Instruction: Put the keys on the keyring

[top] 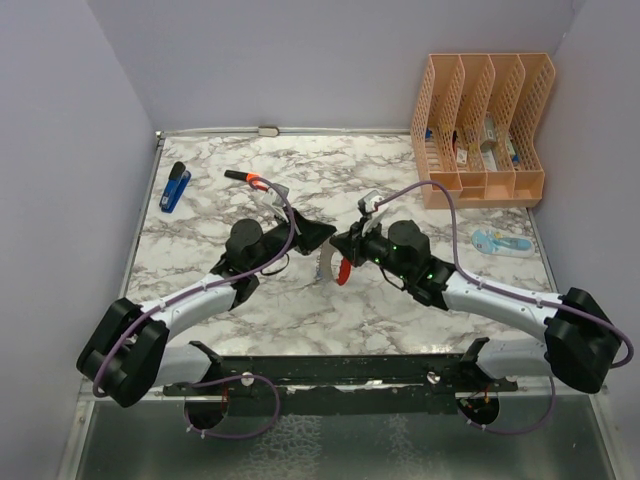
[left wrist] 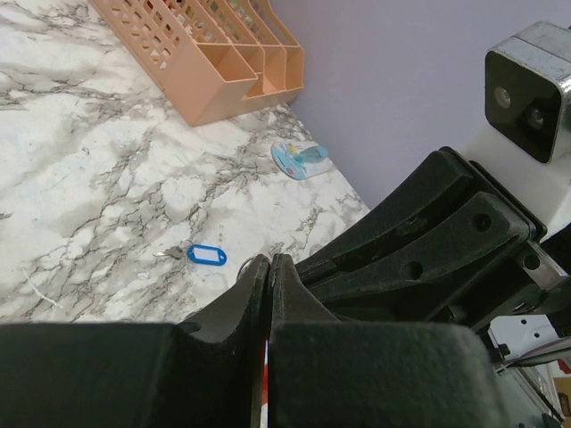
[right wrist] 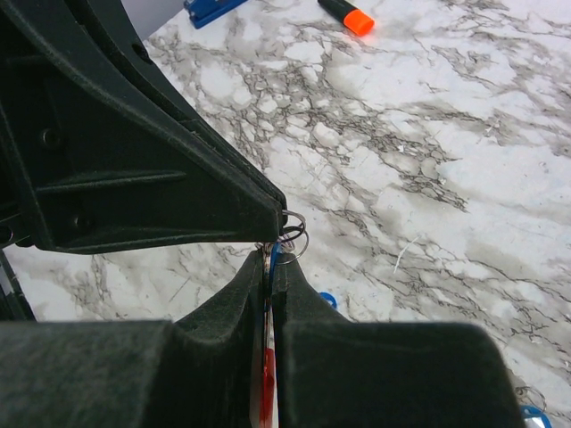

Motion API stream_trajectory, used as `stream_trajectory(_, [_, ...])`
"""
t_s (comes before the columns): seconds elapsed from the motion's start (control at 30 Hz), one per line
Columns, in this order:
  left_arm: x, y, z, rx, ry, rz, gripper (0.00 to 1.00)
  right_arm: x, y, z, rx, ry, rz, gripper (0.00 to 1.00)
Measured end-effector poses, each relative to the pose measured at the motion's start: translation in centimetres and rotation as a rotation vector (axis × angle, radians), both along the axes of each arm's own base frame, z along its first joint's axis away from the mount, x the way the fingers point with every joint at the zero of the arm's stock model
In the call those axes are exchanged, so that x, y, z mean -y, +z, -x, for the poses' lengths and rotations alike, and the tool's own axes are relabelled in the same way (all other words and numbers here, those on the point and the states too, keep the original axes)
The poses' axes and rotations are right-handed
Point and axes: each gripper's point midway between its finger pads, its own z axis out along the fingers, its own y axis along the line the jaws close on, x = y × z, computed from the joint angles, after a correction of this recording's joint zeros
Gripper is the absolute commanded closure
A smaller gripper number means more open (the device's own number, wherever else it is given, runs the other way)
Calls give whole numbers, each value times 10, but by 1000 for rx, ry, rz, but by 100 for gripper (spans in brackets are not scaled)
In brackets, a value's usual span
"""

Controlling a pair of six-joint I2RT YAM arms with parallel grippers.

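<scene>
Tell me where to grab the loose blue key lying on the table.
Take the blue key by its plastic head, coming straight down and closing across the head's short width. It lies flat on the marble table, and the head is its broadest part; the silver end looks too thin.

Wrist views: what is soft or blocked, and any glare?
Left wrist: left gripper a dark soft mass across the bottom, blue key on marble sharp. Right wrist: right gripper likewise blurred, keyring a red sliver; marble evenly lit, no glare.
</scene>
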Motion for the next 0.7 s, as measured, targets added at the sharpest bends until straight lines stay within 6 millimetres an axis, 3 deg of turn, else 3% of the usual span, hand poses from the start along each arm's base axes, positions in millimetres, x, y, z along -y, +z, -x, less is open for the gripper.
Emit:
stream_trajectory(0.5, [-2, -2, -2, 26, 16, 17, 100, -6, -2, -1, -40, 14, -20, 96])
stream_trajectory(0.7, [-5, 1, -3, 60, 32, 34, 100, -14, 2, -3, -76, 42, -45, 90])
